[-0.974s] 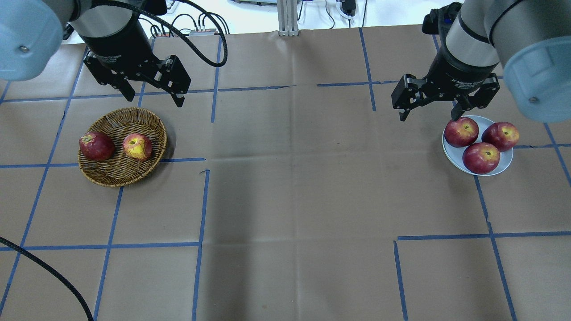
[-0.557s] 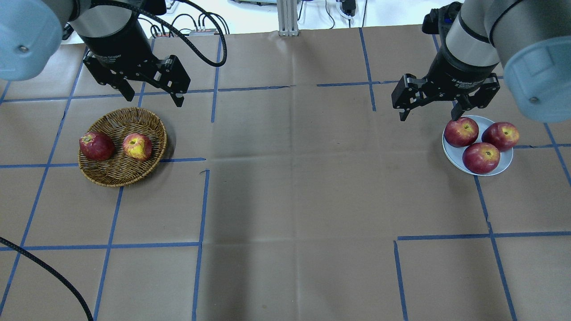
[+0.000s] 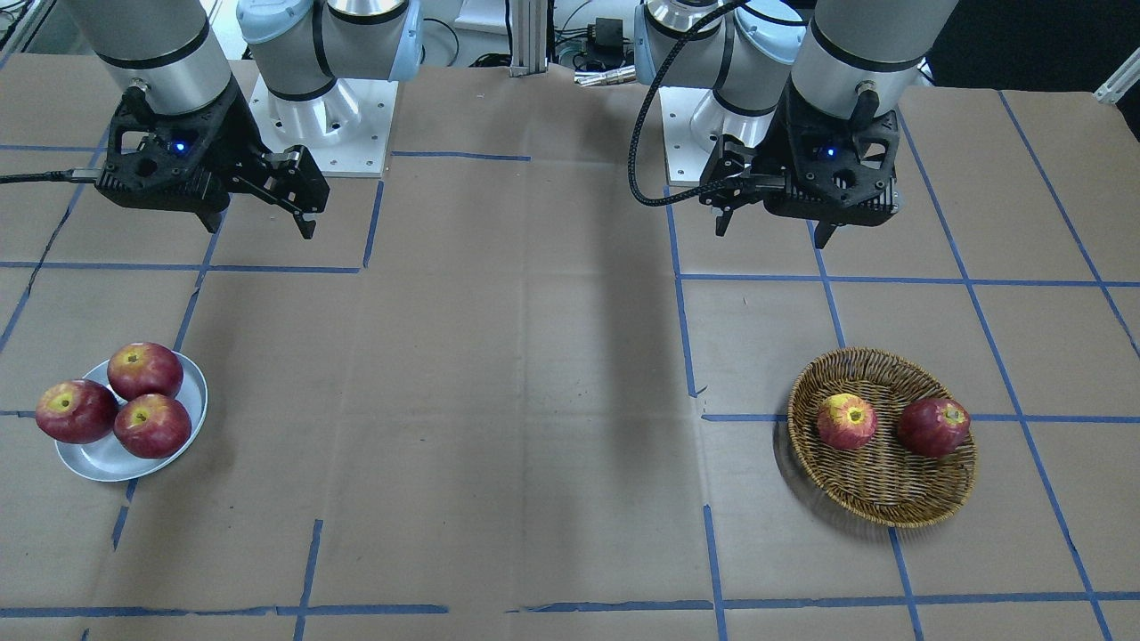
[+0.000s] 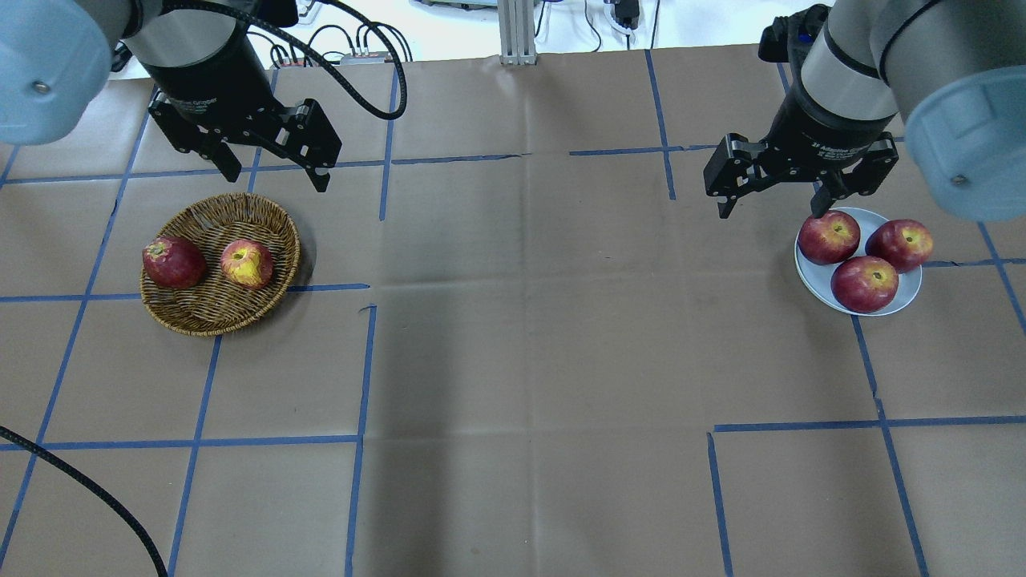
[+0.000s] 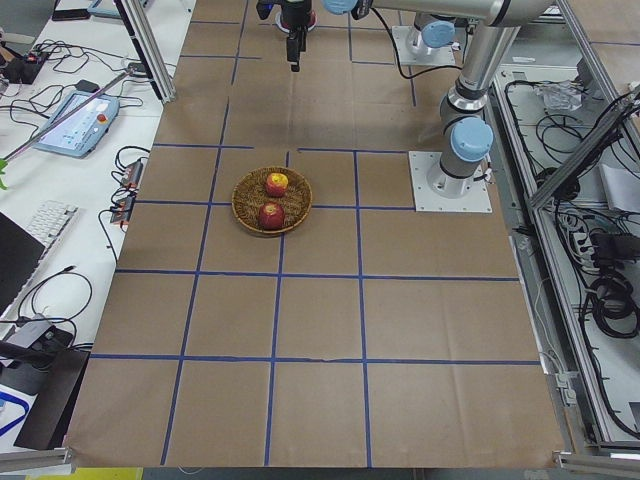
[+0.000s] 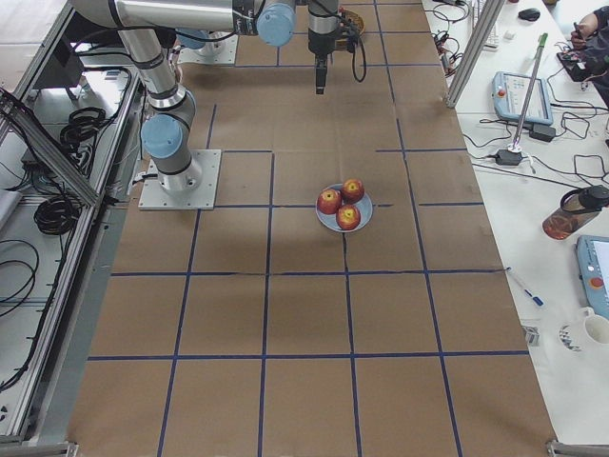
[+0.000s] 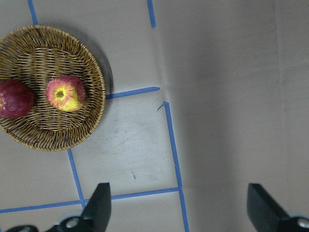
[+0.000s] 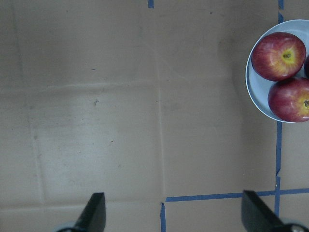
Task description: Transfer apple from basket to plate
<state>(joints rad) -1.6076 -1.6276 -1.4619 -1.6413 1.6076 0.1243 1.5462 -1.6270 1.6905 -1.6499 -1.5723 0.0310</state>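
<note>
A wide table [image 4: 529, 320] covered in brown paper and marked into squares by blue tape lines carries everything. Two grey and pale-blue robot arms reach over it from the robot's side.

The left arm's black two-finger gripper [image 4: 276, 176] hangs above the table on the left. It is on the robot's side of the basket, off its rim and clear of it. Its fingers are spread wide apart with nothing between them.

The right arm's black two-finger gripper [image 4: 771, 210] hangs on the right, beside the plate and slightly to its inner side. Its fingers are likewise spread wide apart and empty. One fingertip is just above the plate's edge in the overhead view.

A round, shallow, tan-brown woven wicker basket [image 4: 220, 312] sits on the left half of the table, over a crossing of tape lines. A small, round, glossy pale grey-blue plate [image 4: 811, 276] sits well apart from it on the right half.

Three dark red apples with small yellow tops [image 4: 829, 237] [image 4: 899, 245] [image 4: 864, 284] crowd the plate, close together.

The lighter pinkish-red streaked apple with a broad yellow patch around its stem hollow [image 4: 247, 264] lies in the basket, on the side towards the table's middle. A darker, deep-red apple [image 4: 172, 262] lies beside it near the basket's outer rim. The two are close but not touching.
</note>
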